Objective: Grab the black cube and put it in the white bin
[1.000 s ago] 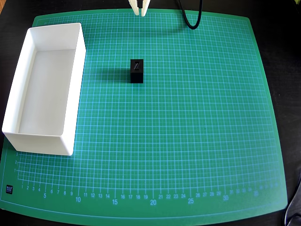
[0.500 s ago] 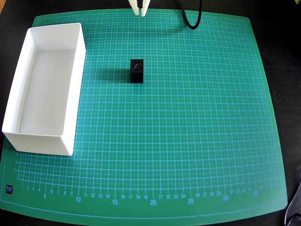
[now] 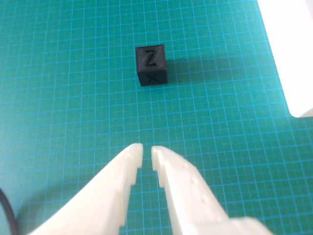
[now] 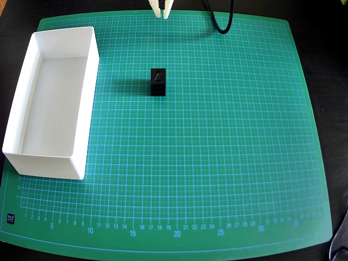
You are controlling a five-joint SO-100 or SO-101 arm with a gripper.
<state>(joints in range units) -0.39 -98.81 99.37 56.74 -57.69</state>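
The black cube [image 4: 157,81] rests on the green cutting mat, a "Z" embossed on its top; in the wrist view the black cube [image 3: 151,64] sits ahead of the fingertips, well apart from them. My cream-coloured gripper [image 4: 162,14] pokes in at the top edge of the overhead view, and in the wrist view the gripper [image 3: 147,152] has its two fingers nearly together with nothing between them. The white bin [image 4: 81,125] stands empty along the mat's left side; a corner of the white bin [image 3: 288,54] shows at the right of the wrist view.
The green cutting mat [image 4: 217,163] covers the dark table. A black cable [image 4: 220,22] loops in at the top of the overhead view, right of the gripper, and a bit of cable [image 3: 6,210] shows at the wrist view's lower left.
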